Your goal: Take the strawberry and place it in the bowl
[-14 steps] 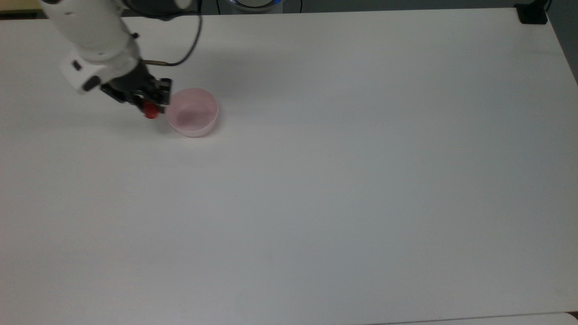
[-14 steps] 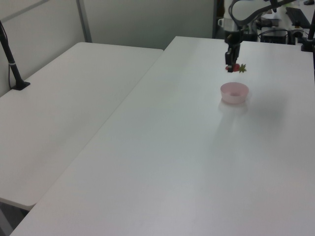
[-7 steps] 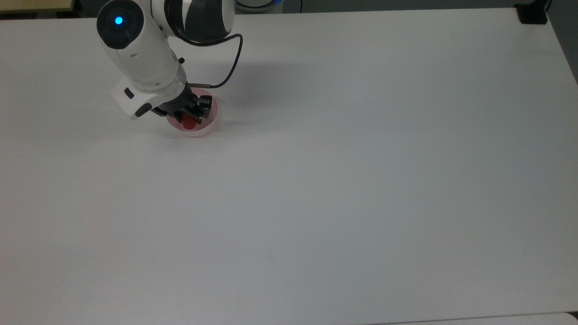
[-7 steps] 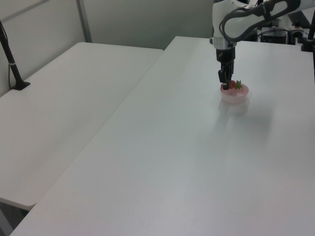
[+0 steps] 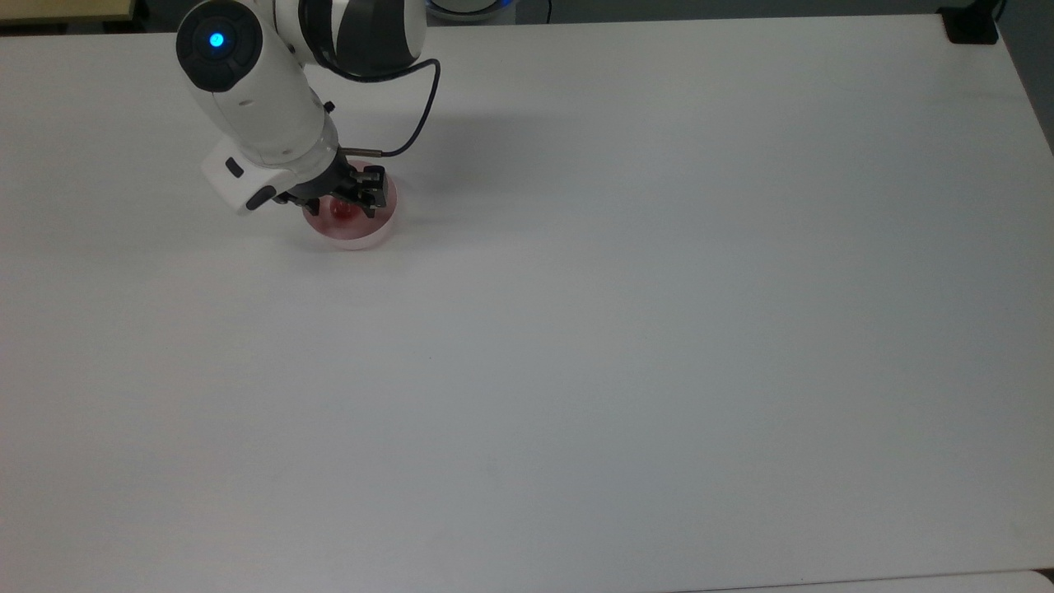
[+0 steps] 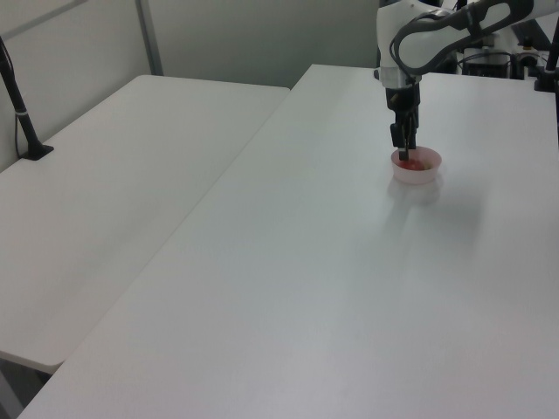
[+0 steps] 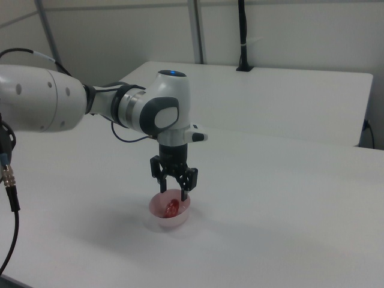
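The red strawberry (image 7: 171, 208) lies inside the pale pink bowl (image 7: 179, 221), free of the fingers. In the top view the strawberry (image 5: 342, 211) shows between the black fingers, within the bowl (image 5: 358, 239) at the upper left of the table. My gripper (image 7: 173, 193) hangs open just above the bowl, its fingers spread to either side of the fruit. In the left view the gripper (image 6: 403, 155) reaches down over the bowl (image 6: 417, 172), where the strawberry (image 6: 414, 163) shows as a red patch.
The bowl stands on a wide white table (image 5: 626, 329). A second white table (image 6: 113, 201) adjoins it at the left view's left, with a black post (image 6: 22, 113) on it. A black block (image 5: 970, 25) sits at the top view's upper right corner.
The gripper carried the strawberry over the bowl and lowered it. Its fingers have opened, and the strawberry now rests in the bowl.
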### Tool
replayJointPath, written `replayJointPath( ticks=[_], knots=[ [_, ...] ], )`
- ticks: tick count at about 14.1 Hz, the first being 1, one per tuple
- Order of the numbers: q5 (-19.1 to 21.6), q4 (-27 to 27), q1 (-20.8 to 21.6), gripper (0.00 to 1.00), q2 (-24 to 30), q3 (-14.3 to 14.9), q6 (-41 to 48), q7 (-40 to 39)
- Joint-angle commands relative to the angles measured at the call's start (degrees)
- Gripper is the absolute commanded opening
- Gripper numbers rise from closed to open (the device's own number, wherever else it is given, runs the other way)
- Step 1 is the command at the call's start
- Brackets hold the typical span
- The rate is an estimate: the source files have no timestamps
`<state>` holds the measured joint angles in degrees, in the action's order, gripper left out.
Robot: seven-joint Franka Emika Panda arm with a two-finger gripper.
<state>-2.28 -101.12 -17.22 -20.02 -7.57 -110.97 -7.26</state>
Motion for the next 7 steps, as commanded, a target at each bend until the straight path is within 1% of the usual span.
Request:
replayJointPath(
  ticks=[1,3,5,7],
  knots=[
    [-0.45,-0.22,0.08,1.0,3.75,0.09,3.21,1.98],
    [0.08,0.21,0.17,1.0,7.17,0.01,5.58,4.35],
    [0.87,1.27,0.26,1.0,11.21,0.01,8.83,4.97],
    [3.76,5.12,1.66,1.0,15.17,0.01,13.82,9.78]
  ],
)
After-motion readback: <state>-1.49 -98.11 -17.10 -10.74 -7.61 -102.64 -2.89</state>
